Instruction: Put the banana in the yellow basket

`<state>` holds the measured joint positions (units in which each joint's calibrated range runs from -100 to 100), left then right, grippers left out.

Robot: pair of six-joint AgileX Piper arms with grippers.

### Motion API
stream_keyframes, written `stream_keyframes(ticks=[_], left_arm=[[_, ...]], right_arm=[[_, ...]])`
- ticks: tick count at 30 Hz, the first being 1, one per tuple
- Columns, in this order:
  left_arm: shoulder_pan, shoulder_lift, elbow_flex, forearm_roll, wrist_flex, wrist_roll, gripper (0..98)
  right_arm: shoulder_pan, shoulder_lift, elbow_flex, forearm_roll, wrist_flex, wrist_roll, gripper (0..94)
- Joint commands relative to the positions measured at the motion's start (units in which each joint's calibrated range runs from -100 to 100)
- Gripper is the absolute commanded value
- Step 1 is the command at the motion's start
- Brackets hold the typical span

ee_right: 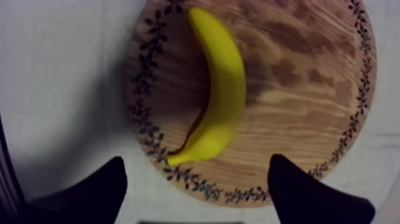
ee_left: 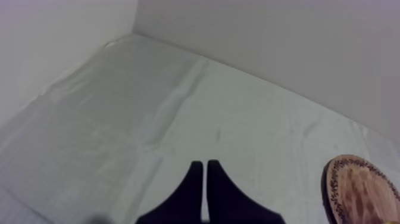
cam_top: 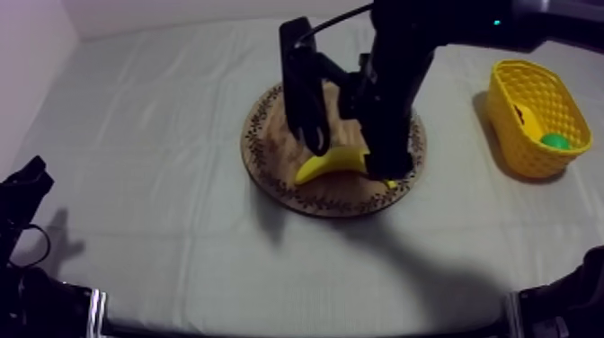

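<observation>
The right gripper is held with jaws spread wide over the banana, which is laid flat on the wooden board near its rim. The left gripper is seen low over the cloth at the left side, jaws pressed together on nothing; the yellow basket is set well apart at the right

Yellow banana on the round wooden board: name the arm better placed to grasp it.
Right. The right gripper hangs open over the yellow banana on the round wooden board; the left gripper sits shut, away from it.
</observation>
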<state>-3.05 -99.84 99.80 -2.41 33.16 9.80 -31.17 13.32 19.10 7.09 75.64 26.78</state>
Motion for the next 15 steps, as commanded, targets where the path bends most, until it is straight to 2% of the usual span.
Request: stream_keyframes(ticks=[1,15], left_arm=[[0.0,0.0,0.0,-0.01,0.0,0.0,0.1],[0.0,0.0,0.0,-0.01,0.0,0.0,0.1]], right_arm=[[0.2,3.1,-1.2,0.1,-0.9,0.1,81.0],[1.2,17.4,-11.8,0.8,-4.6,-0.1,79.6]])
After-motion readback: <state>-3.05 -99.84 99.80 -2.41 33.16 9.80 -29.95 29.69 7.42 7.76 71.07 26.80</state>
